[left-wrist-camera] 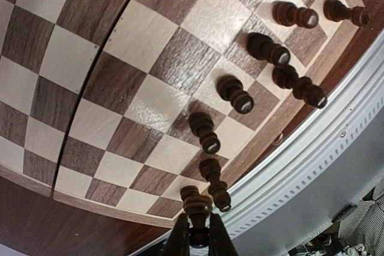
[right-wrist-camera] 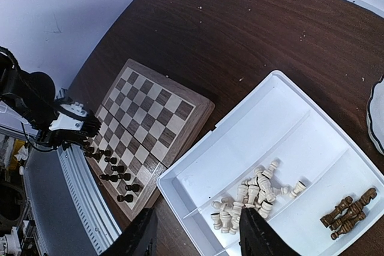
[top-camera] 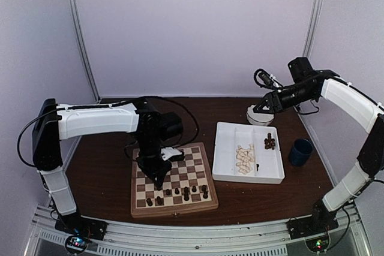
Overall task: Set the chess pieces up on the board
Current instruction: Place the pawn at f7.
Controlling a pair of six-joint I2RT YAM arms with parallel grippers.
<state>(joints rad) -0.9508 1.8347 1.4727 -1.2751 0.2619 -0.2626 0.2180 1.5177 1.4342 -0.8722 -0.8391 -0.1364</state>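
Note:
The board (top-camera: 193,163) lies left of centre, with several dark brown pieces (top-camera: 177,192) standing in its near rows. My left gripper (top-camera: 158,179) is shut on one dark brown piece (left-wrist-camera: 198,203) and holds it above the board's left half, beside the row of standing dark pieces (left-wrist-camera: 234,93). My right gripper (top-camera: 259,109) is raised at the back right, open and empty (right-wrist-camera: 195,235). Near it is a white divided tray (right-wrist-camera: 258,130). The tray holds cream pieces (right-wrist-camera: 252,196) and a few dark pieces (right-wrist-camera: 348,208).
The white tray (top-camera: 231,139) sits right of the board, with cream pieces (top-camera: 244,158) and dark pieces (top-camera: 270,142) in separate compartments. A blue cup (top-camera: 300,151) stands right of the tray and a white bowl (top-camera: 259,118) behind it. A metal rail (top-camera: 180,232) runs along the table's near edge.

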